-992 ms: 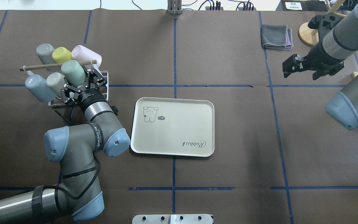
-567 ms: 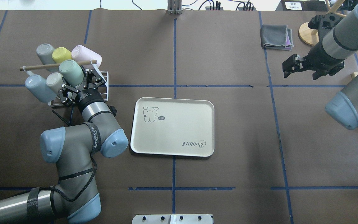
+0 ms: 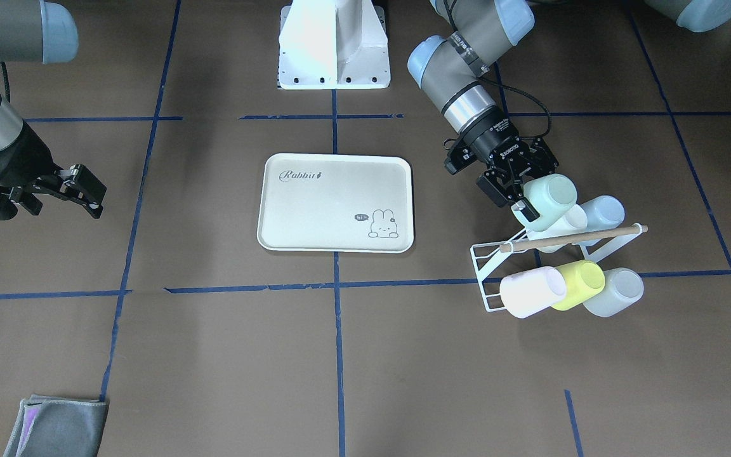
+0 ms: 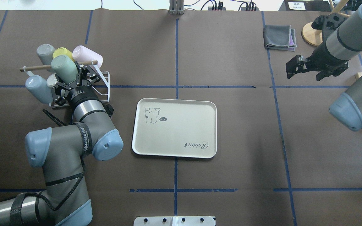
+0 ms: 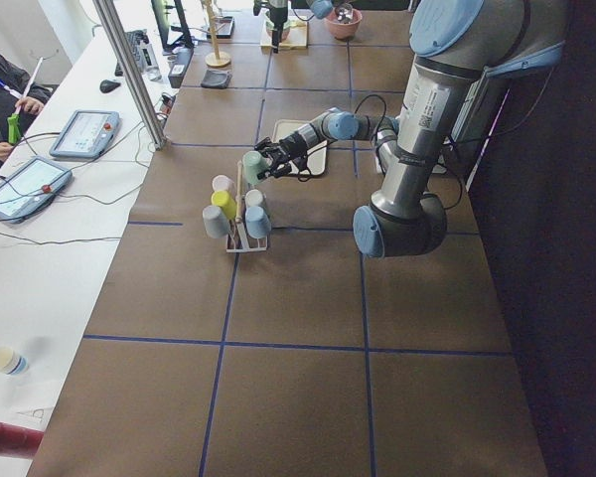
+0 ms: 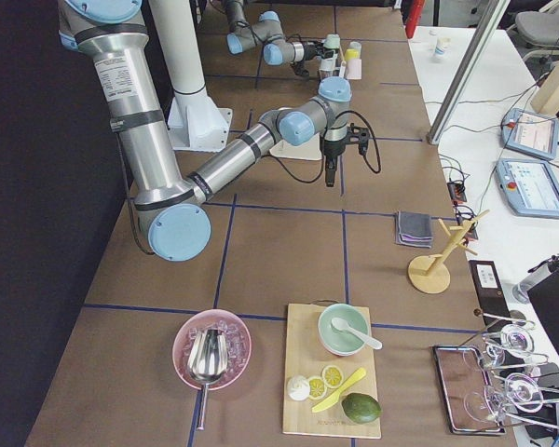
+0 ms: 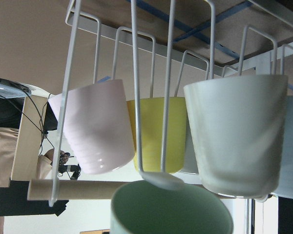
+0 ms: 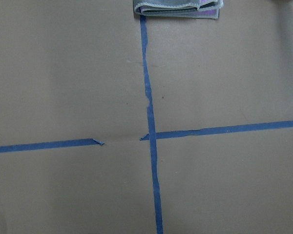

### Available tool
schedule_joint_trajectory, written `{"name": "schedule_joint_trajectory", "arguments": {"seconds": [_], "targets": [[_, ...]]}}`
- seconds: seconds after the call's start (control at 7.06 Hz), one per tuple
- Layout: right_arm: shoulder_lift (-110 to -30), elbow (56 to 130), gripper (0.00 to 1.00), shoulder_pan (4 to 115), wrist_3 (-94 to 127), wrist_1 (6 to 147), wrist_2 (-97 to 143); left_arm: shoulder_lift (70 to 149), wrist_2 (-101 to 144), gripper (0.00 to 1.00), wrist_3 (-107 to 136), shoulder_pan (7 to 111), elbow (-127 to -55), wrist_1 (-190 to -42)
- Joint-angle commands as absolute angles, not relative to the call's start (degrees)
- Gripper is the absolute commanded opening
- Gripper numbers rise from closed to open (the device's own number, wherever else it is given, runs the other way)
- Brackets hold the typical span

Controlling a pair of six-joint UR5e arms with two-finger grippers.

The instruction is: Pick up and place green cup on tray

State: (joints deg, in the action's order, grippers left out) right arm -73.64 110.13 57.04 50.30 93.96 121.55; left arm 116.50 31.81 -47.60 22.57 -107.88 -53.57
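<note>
My left gripper (image 4: 71, 78) is shut on the pale mint-green cup (image 4: 63, 67) and holds it tilted, bottom up, just above the white wire rack (image 4: 103, 82). The cup also shows in the front view (image 3: 549, 200), where the left gripper (image 3: 526, 188) grips it over the rack's wooden rod. In the left wrist view the cup's rim (image 7: 171, 210) fills the bottom edge. The cream tray (image 4: 174, 138) with the bunny drawing lies flat at the table's middle, to the right of the left arm. My right gripper (image 4: 291, 67) is open and empty, hovering far to the right.
The rack holds a pink cup (image 4: 83, 53), a yellow-green cup (image 4: 60, 51), a grey cup (image 4: 44, 51), a blue-grey cup (image 4: 36, 89) and a cream cup (image 4: 51, 82). A folded grey cloth (image 4: 280, 37) and a round wooden stand base (image 4: 311, 34) lie at the far right.
My left gripper has moved up with the green cup, drawing it up over the rack's rod. The left arm's elbow swung left. The right arm has not moved.
</note>
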Motion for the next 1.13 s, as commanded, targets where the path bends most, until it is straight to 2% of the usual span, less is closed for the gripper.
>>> {"name": "schedule_joint_trajectory", "arguments": {"seconds": [0.0,0.43,0.57,0.99], "targets": [[-73.65,110.21,1.0,57.04,50.27,93.87,121.55,114.79,31.73,0.43,-47.64,24.25,-114.57,-53.53],[-73.56,110.3,1.0,57.04,50.27,93.87,121.9,115.57,34.08,0.43,-45.02,24.43,-126.87,-53.87],[-73.39,110.39,1.0,57.13,50.36,93.87,122.51,115.58,39.84,0.43,-37.17,24.35,-129.96,-54.22],[-72.95,110.57,1.0,57.22,50.27,93.78,122.52,116.63,56.64,0.42,-9.72,23.82,-131.48,-58.67]]}}
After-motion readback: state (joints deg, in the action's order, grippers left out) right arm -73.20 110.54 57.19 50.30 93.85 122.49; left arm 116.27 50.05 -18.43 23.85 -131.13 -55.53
